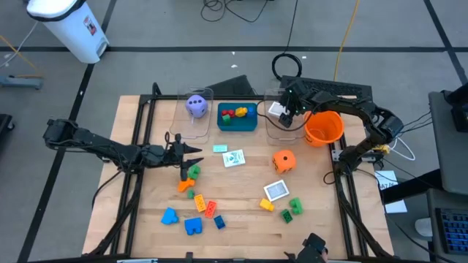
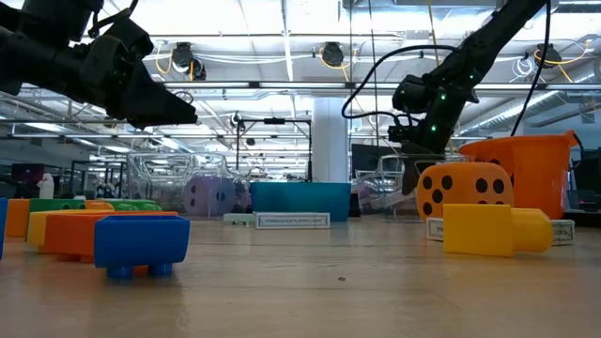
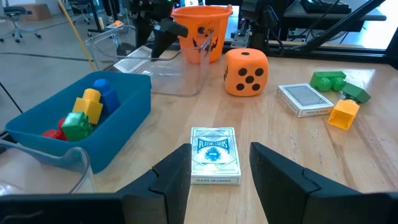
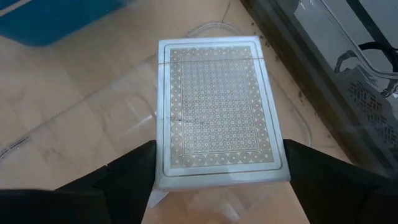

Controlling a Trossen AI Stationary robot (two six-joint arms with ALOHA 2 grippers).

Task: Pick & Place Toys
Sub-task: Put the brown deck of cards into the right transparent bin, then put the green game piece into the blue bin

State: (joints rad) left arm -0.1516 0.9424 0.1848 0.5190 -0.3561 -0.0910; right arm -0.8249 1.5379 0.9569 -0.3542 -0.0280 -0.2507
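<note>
My right gripper (image 1: 287,111) is at the back right, over a clear bin (image 1: 281,124), shut on a white card box with a patterned back (image 4: 214,106). My left gripper (image 1: 196,152) is open and empty above the table's middle left. A green-and-white playing-card box (image 3: 214,155) lies flat on the table just ahead of its fingers. A purple die (image 1: 196,106) sits in the left clear bin. An orange die (image 1: 284,161) and another card box (image 1: 276,190) lie on the table. Several bricks (image 1: 194,208) are scattered near the front. My right gripper pinches the card box by its two long sides (image 4: 166,163), near one short end, between its two fingers. The fingers come from above. The box reaches out ahead of the fingers with its patterned face up, over the clear bin's floor.
A teal tray (image 1: 250,124) holding bricks stands at the back middle. An orange bucket (image 1: 323,126) stands right of the right bin. Green and yellow bricks (image 1: 289,207) lie at the front right. A small teal card (image 1: 220,148) lies near the tray.
</note>
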